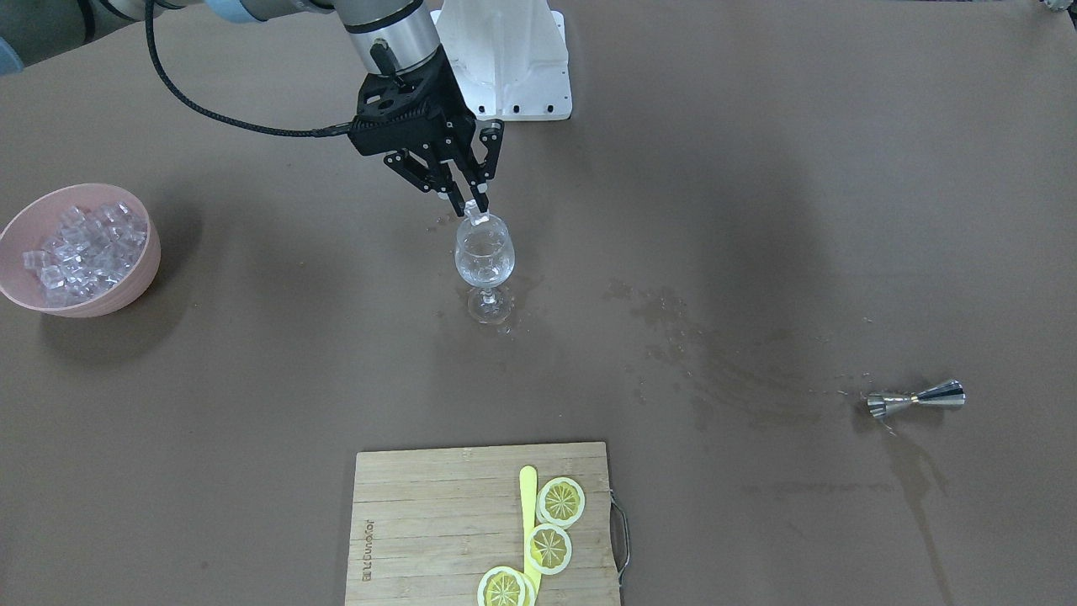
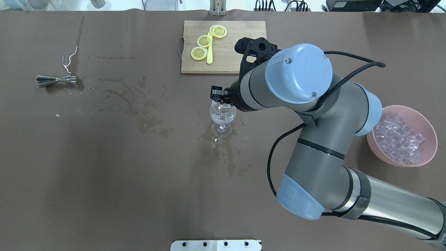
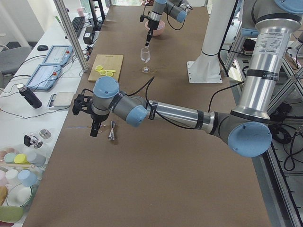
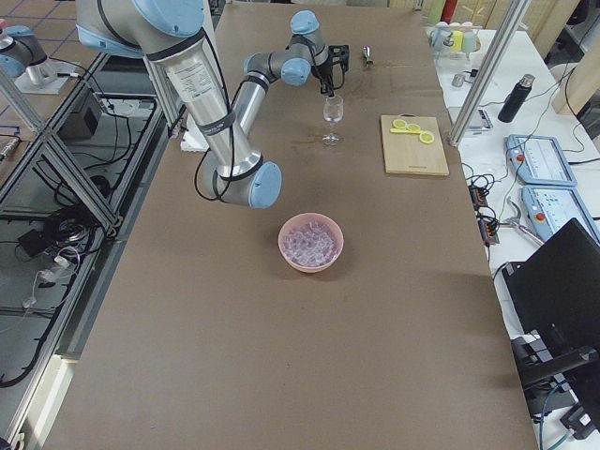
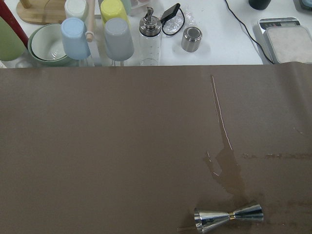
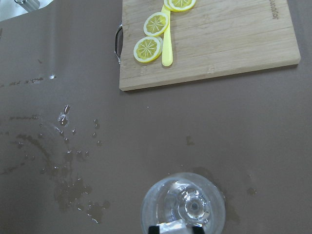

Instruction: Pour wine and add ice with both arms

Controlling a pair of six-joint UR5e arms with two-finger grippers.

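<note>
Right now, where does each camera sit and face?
Front: across table, facing robot; right claw over clear stemmed wine glass.
Overhead: behind robot, looking down; right arm.
Left end: along table; left arm near.
Right end: along table; right arm near.
Left wrist: down at silver hourglass jigger; no body.
Right wrist: down into glass; claw tips.
Front and overhead share glass.

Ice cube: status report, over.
Right hand shut on ice cube above wine glass rim. Left hand beside jigger, state unclear. Nothing blocks the drop.
</note>
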